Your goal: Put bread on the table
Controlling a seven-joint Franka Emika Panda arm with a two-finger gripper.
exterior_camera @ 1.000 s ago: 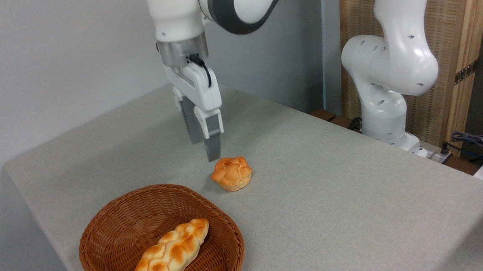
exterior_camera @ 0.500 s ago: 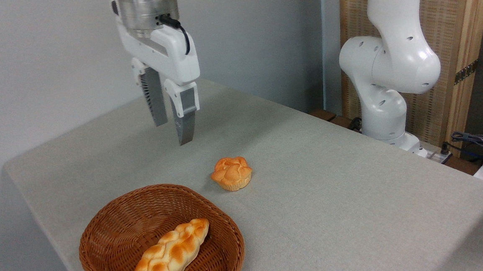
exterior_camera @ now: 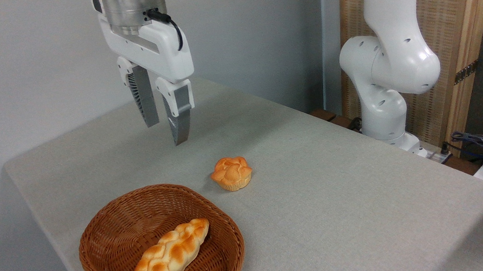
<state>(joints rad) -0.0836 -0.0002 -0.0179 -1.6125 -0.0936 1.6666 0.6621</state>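
bread (exterior_camera: 231, 173) on table (exterior_camera: 332, 180) (end effector (exterior_camera: 166, 132) empty)

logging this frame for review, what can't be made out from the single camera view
- Braided loaf: its lower end is cut off by the bottom edge.
- Basket: its front rim is cut off by the same edge.
- Bread: its underside against the table is hidden.
- Arm above the gripper: cropped by the top edge.
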